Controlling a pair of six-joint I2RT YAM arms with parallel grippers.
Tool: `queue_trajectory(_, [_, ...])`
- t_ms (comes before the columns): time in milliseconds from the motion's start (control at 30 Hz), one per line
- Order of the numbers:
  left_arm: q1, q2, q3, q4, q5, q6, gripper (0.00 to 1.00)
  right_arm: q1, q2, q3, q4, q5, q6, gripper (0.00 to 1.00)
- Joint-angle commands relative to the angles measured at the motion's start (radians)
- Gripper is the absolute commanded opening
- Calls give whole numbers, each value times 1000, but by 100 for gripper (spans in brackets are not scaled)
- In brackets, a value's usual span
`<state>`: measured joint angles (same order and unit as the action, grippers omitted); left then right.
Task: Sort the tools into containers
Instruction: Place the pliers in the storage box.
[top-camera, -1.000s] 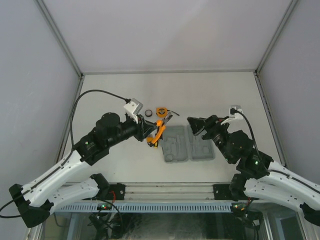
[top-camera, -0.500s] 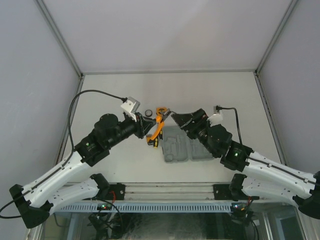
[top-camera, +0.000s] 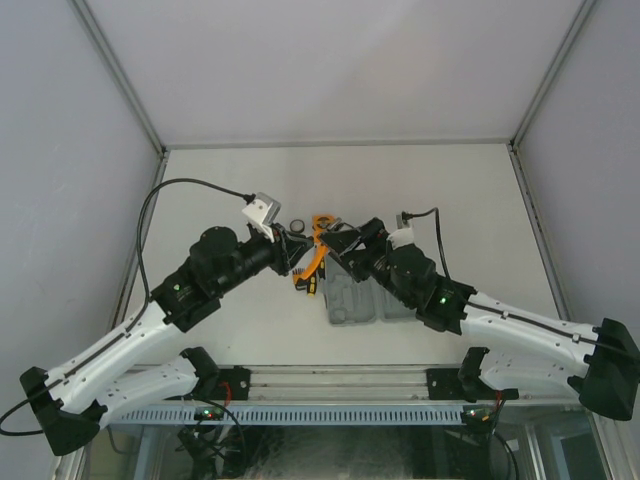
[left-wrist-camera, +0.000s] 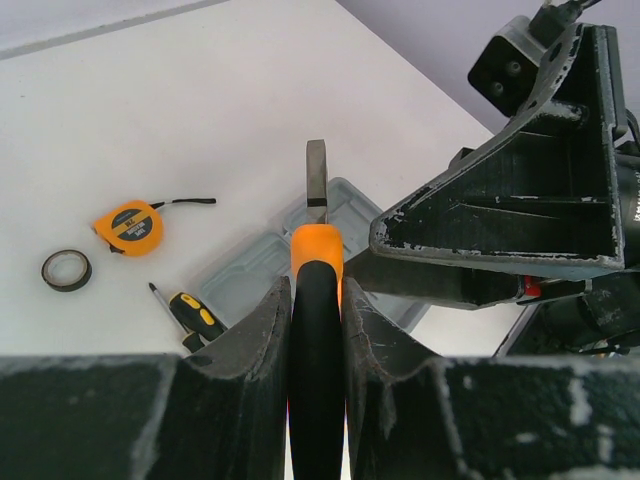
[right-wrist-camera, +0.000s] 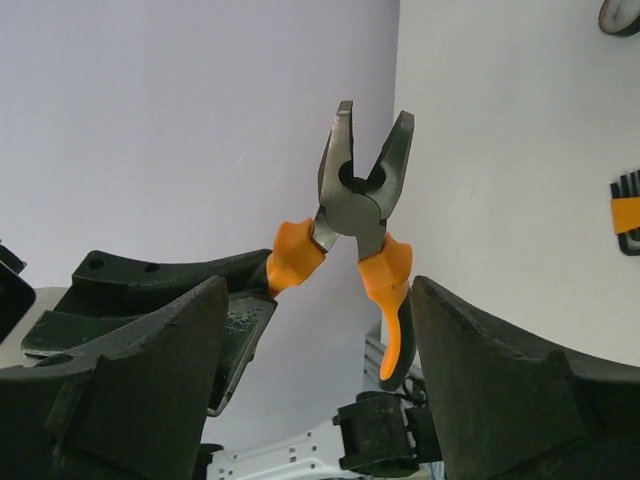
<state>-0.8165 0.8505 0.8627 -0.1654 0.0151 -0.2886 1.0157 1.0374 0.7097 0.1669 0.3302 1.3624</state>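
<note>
My left gripper (left-wrist-camera: 316, 330) is shut on one black-and-orange handle of the pliers (left-wrist-camera: 317, 250), held above the table with the steel nose pointing away. In the top view the pliers (top-camera: 318, 255) hang between the two grippers. My right gripper (right-wrist-camera: 318, 290) is open, with its fingers on either side of the pliers (right-wrist-camera: 355, 200). The free handle hangs close to its right finger (right-wrist-camera: 480, 350). The grey tool case (top-camera: 352, 300) lies open below, also in the left wrist view (left-wrist-camera: 250, 270).
On the table left of the case lie an orange tape measure (left-wrist-camera: 130, 227), a black ring (left-wrist-camera: 66, 270) and a black-and-yellow screwdriver (left-wrist-camera: 192, 313). An orange hex-key set (right-wrist-camera: 625, 212) shows at the right edge of the right wrist view. White walls enclose the table.
My right arm has swung left from over the case to the pliers, and its jaws have widened. My left gripper has lifted the pliers a little and keeps its hold.
</note>
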Motion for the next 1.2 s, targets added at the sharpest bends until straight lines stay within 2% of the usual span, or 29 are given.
queue_trajectory(0, [4, -39, -10, 111, 30, -18, 0, -19, 17, 37, 79, -51, 67, 72])
queue_trajectory(67, [5, -39, -8, 104, 60, -9, 0, -32, 31, 37, 92, -78, 82, 70])
queue_trajectory(333, [4, -46, -12, 99, 143, -6, 0, -62, 62, 37, 131, -149, 91, 53])
queue_trajectory(600, [3, -41, -6, 89, 168, -1, 0, -79, 56, 37, 133, -164, 59, 28])
queue_trajectory(733, [4, -31, -1, 76, 187, 2, 2, -84, 37, 37, 117, -146, -12, 11])
queue_trajectory(833, [4, -30, 1, 65, 197, 0, 15, -87, 8, 37, 78, -108, -81, 0])
queue_trajectory(1033, [4, -37, -7, 63, 231, -9, 42, -98, -65, 39, 9, -44, -227, 0])
queue_trajectory(1167, [4, -38, -7, 62, 238, -14, 52, -110, -110, 49, -78, 2, -330, 0])
